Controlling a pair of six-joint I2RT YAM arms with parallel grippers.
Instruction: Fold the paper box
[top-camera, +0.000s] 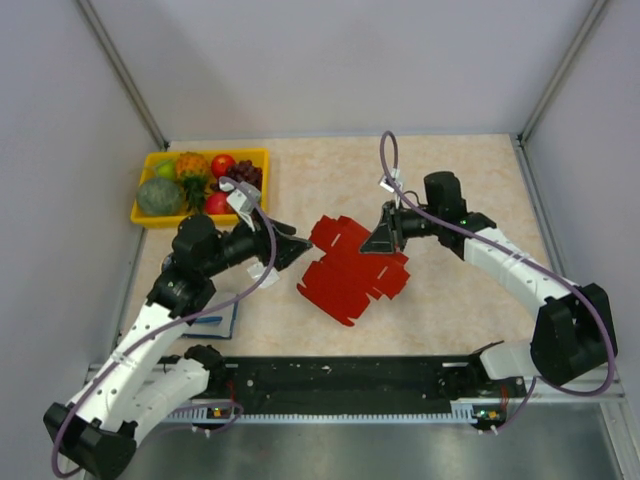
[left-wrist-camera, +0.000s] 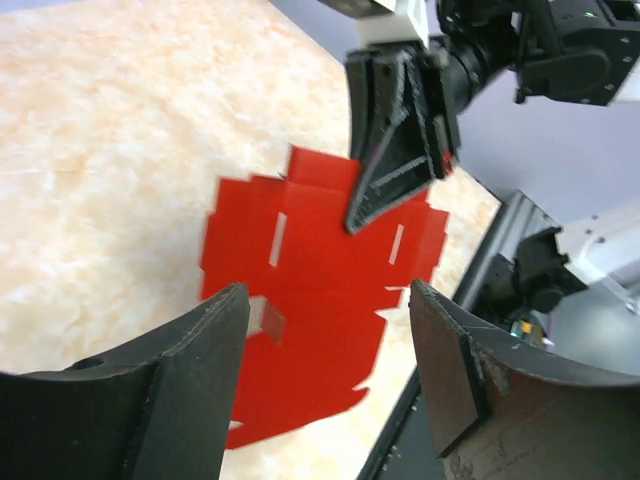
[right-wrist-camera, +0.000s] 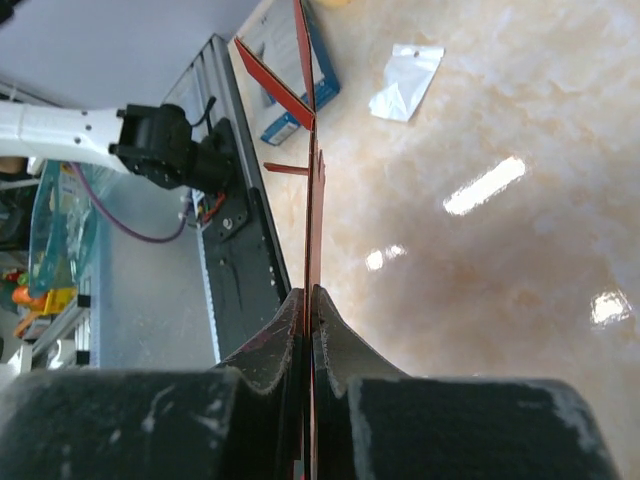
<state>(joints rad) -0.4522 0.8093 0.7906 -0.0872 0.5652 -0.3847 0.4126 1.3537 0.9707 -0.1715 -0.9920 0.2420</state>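
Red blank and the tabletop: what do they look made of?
The paper box looks like thin matte red cardboard: die-cut slots and tabs, and a mere line edge-on in the right wrist view. The table is beige, marble-patterned and glossy, with sharp light reflections; probably laminate, possibly stone.

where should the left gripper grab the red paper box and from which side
Probably the free left edge of the paper box, approached from the left, edge-on. It is a thin sheet, so only a pinch across a flap would work, and the right gripper is already shut on the opposite, right side. The left gripper is open and faces that edge.
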